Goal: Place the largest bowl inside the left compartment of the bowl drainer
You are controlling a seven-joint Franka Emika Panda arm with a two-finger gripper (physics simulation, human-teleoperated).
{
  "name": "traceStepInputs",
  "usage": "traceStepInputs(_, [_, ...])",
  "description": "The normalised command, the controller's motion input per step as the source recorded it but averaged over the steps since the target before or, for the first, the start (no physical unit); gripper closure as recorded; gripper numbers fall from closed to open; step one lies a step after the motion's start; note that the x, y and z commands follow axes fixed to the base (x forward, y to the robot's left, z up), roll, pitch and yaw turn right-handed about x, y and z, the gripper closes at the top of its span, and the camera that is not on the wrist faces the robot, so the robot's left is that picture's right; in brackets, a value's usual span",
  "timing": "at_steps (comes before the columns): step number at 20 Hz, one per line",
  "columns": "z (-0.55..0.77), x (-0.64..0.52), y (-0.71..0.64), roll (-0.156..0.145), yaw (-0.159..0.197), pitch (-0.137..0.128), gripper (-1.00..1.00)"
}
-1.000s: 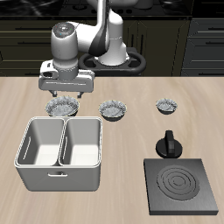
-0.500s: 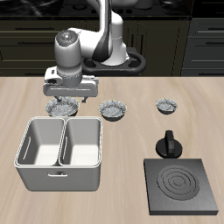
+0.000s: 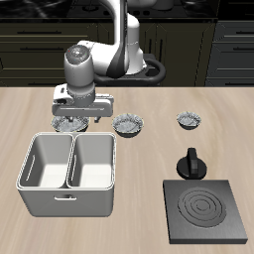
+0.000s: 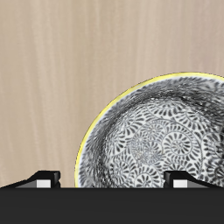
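The largest bowl (image 3: 67, 123), speckled grey-white, sits on the table just behind the bowl drainer (image 3: 65, 194). In the wrist view the bowl (image 4: 157, 131) fills much of the frame, with a yellowish rim. My gripper (image 3: 77, 113) is open and low over this bowl, its fingertips (image 4: 44, 179) wide apart at the bowl's rim and holding nothing. The drainer is a light grey bin with two wells (image 3: 46, 165) (image 3: 92, 164) split by a centre wall, and both wells are empty.
Two smaller patterned bowls (image 3: 128, 124) (image 3: 189, 120) stand in a row beside the largest one. A black knob-like object (image 3: 190, 162) stands behind a dark square stove plate (image 3: 206, 210) near the table's front edge.
My gripper has come down and a little to the right, from well above the largest bowl to close over it. The bowls and drainer have not moved.
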Motion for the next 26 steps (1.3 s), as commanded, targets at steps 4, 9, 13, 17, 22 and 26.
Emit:
traceStepInputs(4, [-0.08, 0.04, -0.01, -0.014, -0.018, 0.010, 1.00])
traceStepInputs(9, [0.07, -0.02, 0.00, 0.017, -0.015, -0.013, 1.00])
traceStepInputs(13, [0.15, 0.04, 0.01, -0.005, 0.008, -0.031, 1.00])
traceStepInputs(17, [0.14, 0.04, 0.06, 0.004, 0.010, -0.019, 1.00])
traceStepInputs(22, [0.50, 0.01, 0.04, 0.000, -0.021, -0.075, 1.00])
traceStepInputs(26, [0.56, 0.00, 0.12, 0.001, -0.024, -0.075, 1.00])
